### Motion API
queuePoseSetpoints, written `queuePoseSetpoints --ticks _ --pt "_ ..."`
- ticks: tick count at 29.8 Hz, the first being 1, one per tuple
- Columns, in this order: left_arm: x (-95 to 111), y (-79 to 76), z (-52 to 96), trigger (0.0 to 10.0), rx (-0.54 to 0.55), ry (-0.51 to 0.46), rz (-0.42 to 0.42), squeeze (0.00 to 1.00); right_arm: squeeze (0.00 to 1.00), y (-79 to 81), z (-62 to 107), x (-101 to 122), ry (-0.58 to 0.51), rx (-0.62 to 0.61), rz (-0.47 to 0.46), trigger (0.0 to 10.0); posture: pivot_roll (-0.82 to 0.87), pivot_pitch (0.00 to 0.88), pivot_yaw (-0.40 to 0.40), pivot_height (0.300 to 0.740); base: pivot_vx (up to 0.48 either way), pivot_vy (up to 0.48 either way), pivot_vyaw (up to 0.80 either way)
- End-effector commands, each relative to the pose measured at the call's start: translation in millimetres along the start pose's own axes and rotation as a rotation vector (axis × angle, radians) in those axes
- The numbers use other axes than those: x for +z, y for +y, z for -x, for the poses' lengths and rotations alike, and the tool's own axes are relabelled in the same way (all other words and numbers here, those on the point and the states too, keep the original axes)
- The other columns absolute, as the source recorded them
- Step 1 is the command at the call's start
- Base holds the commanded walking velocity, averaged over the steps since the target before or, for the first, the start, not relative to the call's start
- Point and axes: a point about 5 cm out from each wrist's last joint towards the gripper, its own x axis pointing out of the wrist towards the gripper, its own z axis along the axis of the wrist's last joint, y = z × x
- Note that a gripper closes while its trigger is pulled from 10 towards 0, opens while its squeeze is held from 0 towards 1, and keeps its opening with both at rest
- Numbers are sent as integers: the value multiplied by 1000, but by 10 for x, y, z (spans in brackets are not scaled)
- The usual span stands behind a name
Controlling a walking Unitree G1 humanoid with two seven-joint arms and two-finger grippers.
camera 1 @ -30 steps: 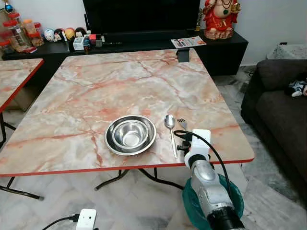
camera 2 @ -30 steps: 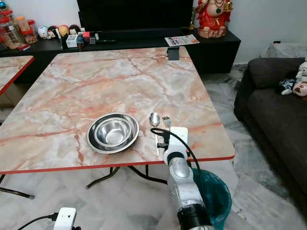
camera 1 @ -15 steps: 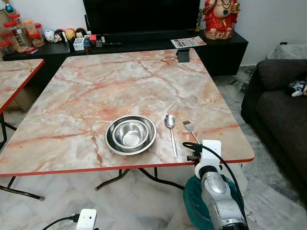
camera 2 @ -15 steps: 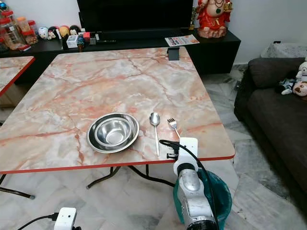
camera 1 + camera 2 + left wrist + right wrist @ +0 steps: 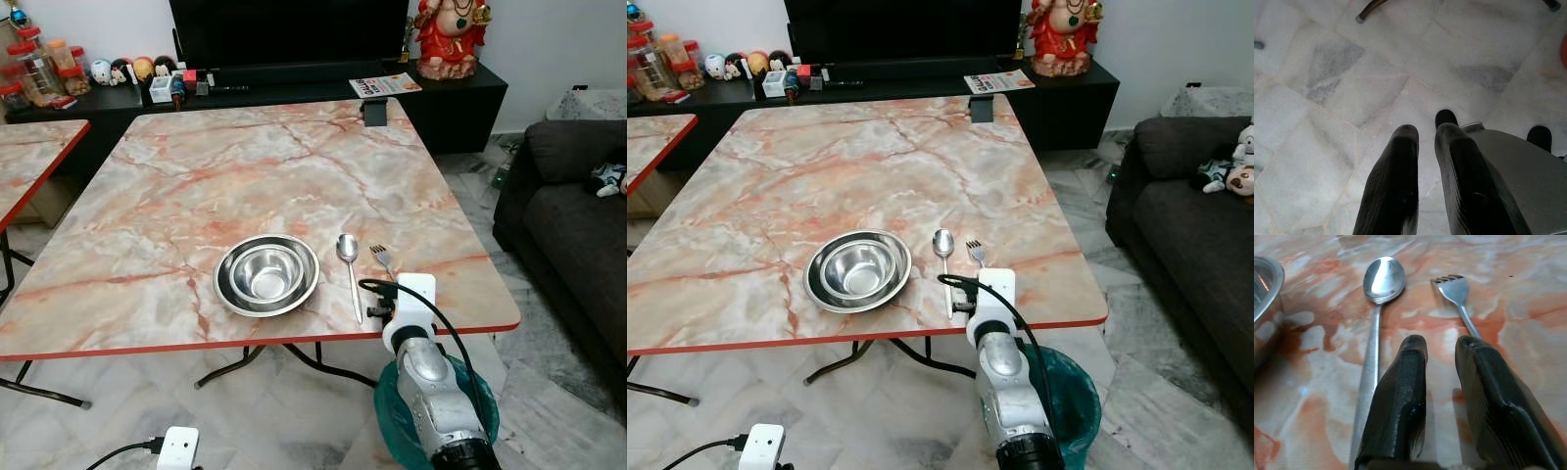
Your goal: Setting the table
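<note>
Spoon [image 5: 1382,281] and fork [image 5: 1454,289] lie beside the steel bowl [image 5: 266,275] on the desk [image 5: 235,176], right gripper [image 5: 1441,347] narrowly spread between them.

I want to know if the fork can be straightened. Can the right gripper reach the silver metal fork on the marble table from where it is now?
Probably yes. The right gripper hovers low over the pink marble table, right at the silver metal fork, whose handle runs under one of its fingers. Nothing lies between them.
</note>
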Motion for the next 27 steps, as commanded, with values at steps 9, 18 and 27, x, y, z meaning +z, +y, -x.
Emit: queuePoseSetpoints --ticks 9,18,27 --pt "-33 19 7 10000 -9 24 -14 0 0 61 -60 66 -12 13 -15 10000 22 20 60 740 0 0 0" --pt "-30 22 9 10000 -11 18 -14 0 0 -86 75 91 -111 -28 16 10000 6 25 62 740 0 0 0" --pt "-32 5 7 10000 -20 19 -14 0 0 -370 285 -85 -116 -69 45 10000 -6 31 60 740 0 0 0"
